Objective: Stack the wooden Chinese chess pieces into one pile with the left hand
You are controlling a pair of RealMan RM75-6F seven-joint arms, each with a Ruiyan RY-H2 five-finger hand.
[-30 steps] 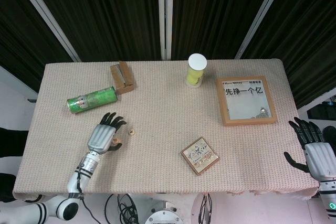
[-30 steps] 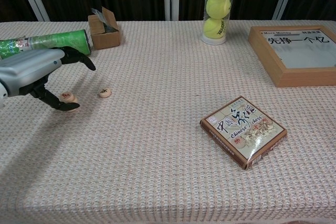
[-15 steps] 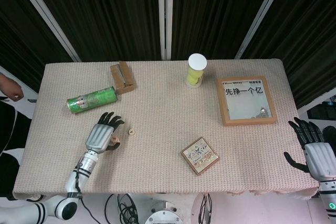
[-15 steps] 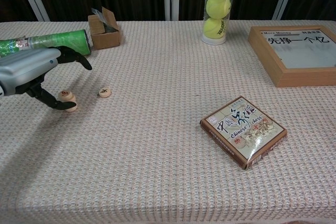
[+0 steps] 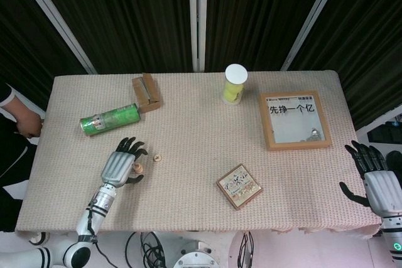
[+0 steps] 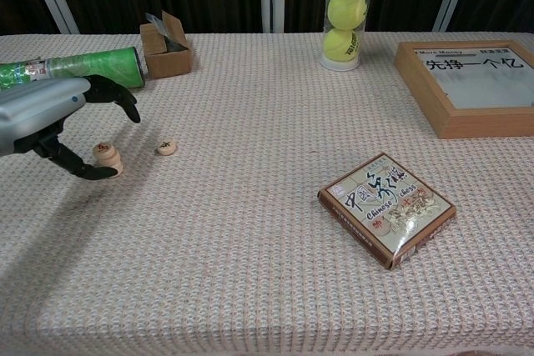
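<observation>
Partly cropped left robot hand (image 6: 50, 118), thumb beside chess pile (image 6: 108, 157)

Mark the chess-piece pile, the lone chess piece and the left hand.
chess-piece pile (image 6: 108, 157), chest view, side of the stack.
lone chess piece (image 6: 166, 147), chest view, its top face.
left hand (image 5: 120, 166), head view, back of the hand.

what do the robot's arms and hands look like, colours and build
Both hands have a silver-grey shell over the back and black jointed fingers: the left hand and the right hand. The left forearm is slim, silver, with dark cabling along it, ending in a white joint. The right wrist shows a white cuff with a small green light.
</observation>
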